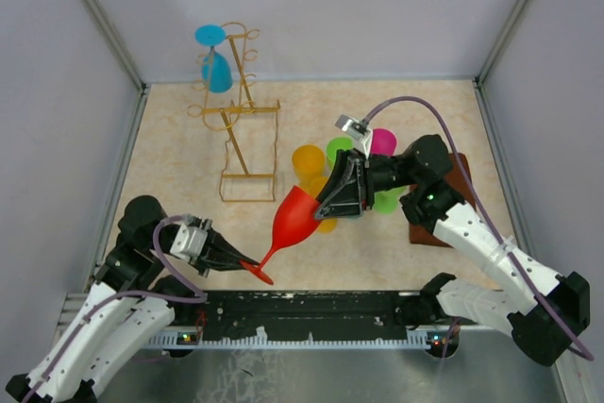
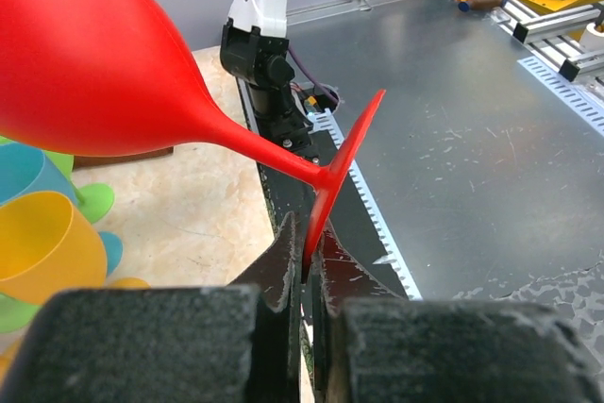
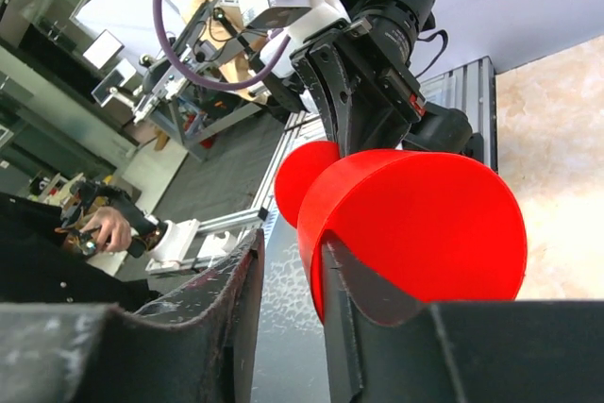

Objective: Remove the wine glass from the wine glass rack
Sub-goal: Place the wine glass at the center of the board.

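While the red glass (image 1: 297, 219) is hanging in the air near the front edge, well clear of the rack (image 1: 236, 129), the lifting-off part is looking done for it. The left gripper (image 1: 247, 261) is pinching its foot disc edge-on; the right gripper (image 1: 330, 200) is straddling the bowl's rim with fingers parted (a gap is showing on one side). Setting it down is probably remaining. One blue glass (image 1: 217, 68) is hanging upside down on the rack. Counting: one rack, two arms, one red glass, one blue, and at least four coloured glasses (image 1: 307, 162) crowding by a brown mat (image 1: 460, 186).
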Robot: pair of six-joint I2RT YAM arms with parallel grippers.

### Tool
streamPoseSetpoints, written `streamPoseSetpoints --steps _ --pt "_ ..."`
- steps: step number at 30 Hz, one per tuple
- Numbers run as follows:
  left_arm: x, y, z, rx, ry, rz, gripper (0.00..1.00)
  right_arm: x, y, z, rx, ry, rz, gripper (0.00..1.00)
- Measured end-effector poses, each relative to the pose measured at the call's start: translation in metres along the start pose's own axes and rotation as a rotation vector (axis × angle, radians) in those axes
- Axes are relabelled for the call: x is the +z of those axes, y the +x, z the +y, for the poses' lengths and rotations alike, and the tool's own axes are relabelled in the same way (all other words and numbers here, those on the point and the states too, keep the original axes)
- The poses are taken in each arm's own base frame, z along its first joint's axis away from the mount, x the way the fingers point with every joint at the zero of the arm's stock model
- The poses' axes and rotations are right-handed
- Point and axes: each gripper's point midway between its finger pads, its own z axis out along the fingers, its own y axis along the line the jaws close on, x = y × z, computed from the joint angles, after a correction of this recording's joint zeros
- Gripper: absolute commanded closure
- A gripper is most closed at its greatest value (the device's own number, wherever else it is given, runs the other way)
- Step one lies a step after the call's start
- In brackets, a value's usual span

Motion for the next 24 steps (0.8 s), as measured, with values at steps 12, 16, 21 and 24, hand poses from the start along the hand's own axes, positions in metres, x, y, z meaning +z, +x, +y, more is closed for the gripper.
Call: streamPoseSetpoints --steps 12,16,21,24 --pt "-0.001 0.004 0.002 -0.027 -0.019 0.020 0.88 -0.002 0.004 -0.018 0.030 0.077 -0.013 1.00" --pt "-0.001 0.009 0.007 -0.081 -0.051 0.034 0.70 -0.003 0.004 -0.022 0.027 0.120 -0.020 1.00" --pt "-0.003 0.016 0.023 -0.127 -0.144 0.066 0.27 -0.006 0.000 -0.027 0.027 0.208 -0.033 1.00" --pt "-0.006 0.012 0.028 -0.118 -0.183 0.071 0.09 -0.009 0.003 -0.036 0.037 0.274 -0.035 1.00"
